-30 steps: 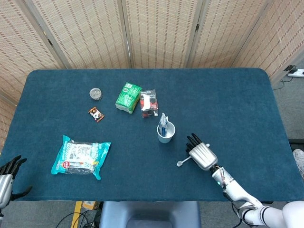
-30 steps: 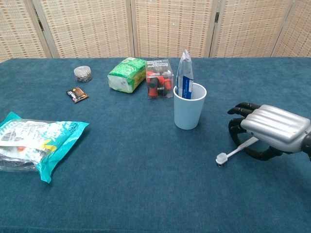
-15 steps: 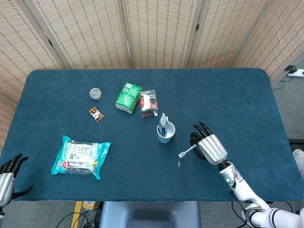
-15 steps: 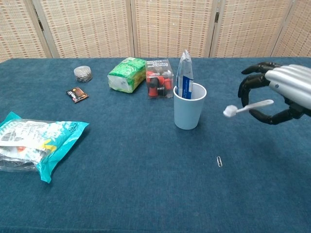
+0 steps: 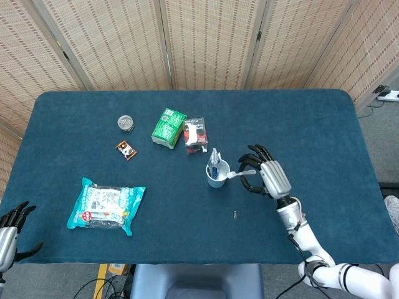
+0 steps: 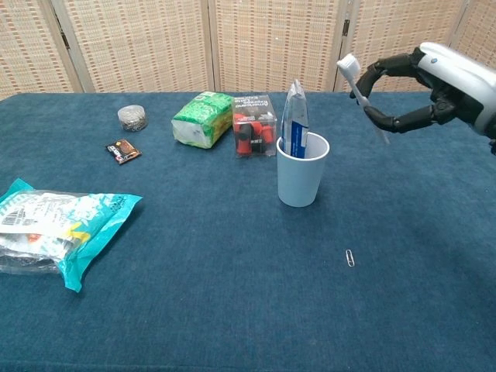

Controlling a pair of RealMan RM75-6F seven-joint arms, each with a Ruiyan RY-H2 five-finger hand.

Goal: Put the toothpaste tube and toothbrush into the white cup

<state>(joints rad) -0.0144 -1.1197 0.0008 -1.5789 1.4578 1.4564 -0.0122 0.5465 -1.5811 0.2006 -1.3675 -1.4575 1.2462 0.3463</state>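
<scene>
**A:** Right hand (image 6: 434, 85) up in the upper right of the chest view, fingers curled around a white toothbrush (image 6: 360, 97). Brush tilted, bristle head at the top left, handle running down and to the right between the fingertips. Held in the air, not touching the cup.

**B:** Same in the head view: right hand (image 5: 265, 176) just right of the white cup (image 5: 217, 175) near frame centre, brush head poking out over the cup's rim. Toothpaste tube (image 6: 294, 120) already standing upright inside the cup (image 6: 302, 177), top sticking out above the rim.

**A:** And the left hand (image 5: 11, 229)? Only a bit showing at the bottom left corner of the head view, over the table's near left corner. Dark fingers spread a little, nothing in them as far as visible.

**B:** Other stuff: green packet (image 6: 201, 118) and a clear box of red and black bits (image 6: 254, 125) side by side in the upper middle, round metal tin (image 6: 132, 118) and small dark sachet (image 6: 123, 151) upper left, big teal snack bag (image 6: 54, 229) at the left edge. Tiny paperclip (image 6: 349, 257) lying lower right of the cup on the blue table (image 6: 232, 310).
</scene>
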